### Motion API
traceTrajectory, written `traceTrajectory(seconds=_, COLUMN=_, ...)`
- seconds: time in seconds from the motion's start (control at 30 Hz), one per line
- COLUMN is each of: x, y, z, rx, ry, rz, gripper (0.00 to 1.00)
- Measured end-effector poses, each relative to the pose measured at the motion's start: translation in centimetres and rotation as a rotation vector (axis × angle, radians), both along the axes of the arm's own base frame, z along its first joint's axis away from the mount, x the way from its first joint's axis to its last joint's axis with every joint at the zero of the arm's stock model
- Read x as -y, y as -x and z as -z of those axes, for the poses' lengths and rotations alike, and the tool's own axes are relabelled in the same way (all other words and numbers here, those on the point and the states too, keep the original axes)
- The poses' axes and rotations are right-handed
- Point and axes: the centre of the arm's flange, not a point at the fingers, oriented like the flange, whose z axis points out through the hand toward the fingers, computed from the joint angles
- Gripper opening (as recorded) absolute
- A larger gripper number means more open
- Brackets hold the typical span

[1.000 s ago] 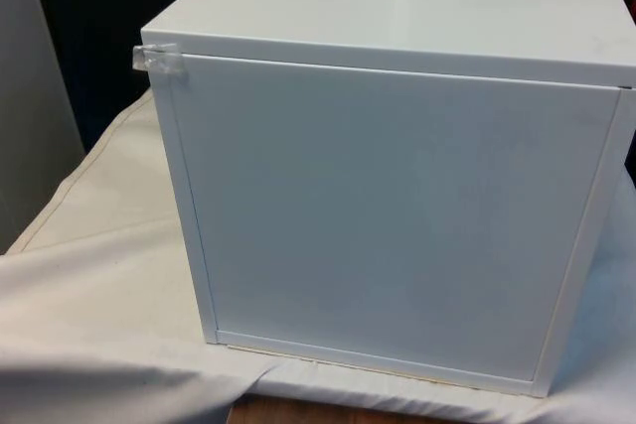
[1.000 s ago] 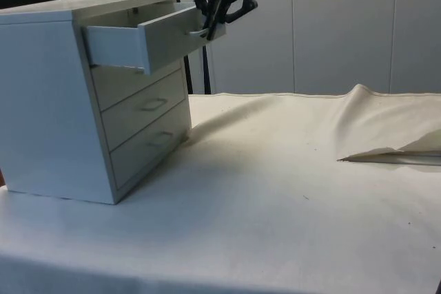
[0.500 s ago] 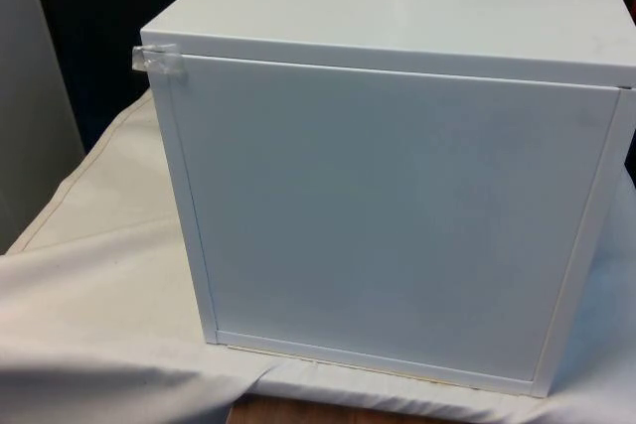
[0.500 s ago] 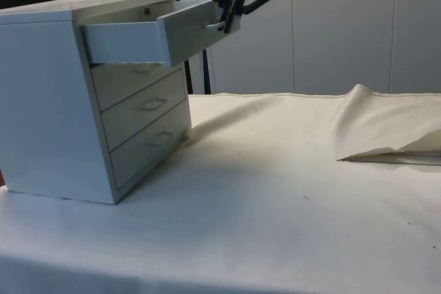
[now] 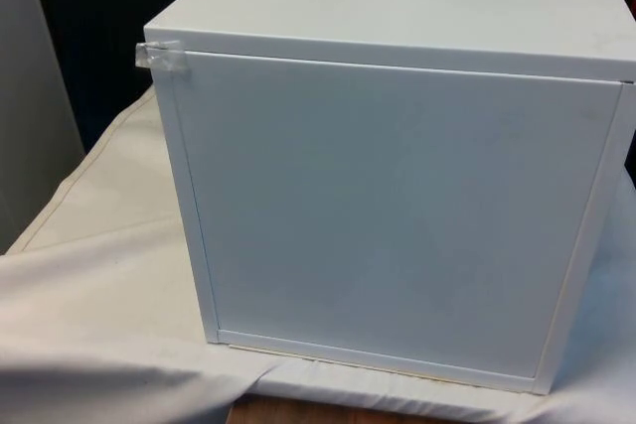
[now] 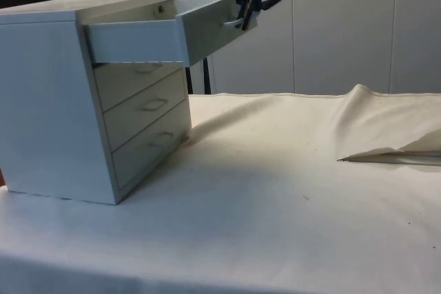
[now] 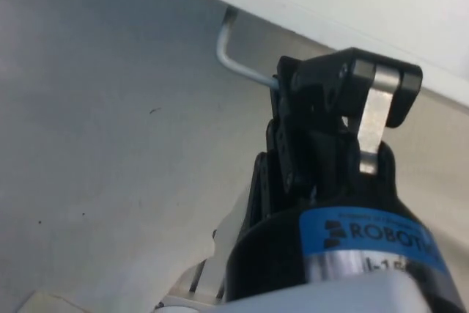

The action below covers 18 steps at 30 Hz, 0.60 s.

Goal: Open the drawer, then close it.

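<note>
The black two-finger gripper reaches down from above, its fingers closed on the thin metal handle of the white top drawer. That drawer stands pulled far out of the white chest of drawers on the cloth-covered worktop; its inside cannot be seen. The three lower drawers sit flush.
</note>
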Motion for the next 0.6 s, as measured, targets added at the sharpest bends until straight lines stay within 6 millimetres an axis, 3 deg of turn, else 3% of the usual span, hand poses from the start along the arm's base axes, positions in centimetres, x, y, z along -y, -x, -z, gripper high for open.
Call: traceTrajectory(seconds=0.6, x=-0.79, y=0.22, z=0.02, rx=-0.01, ry=0.003, rz=0.017, gripper=0.0)
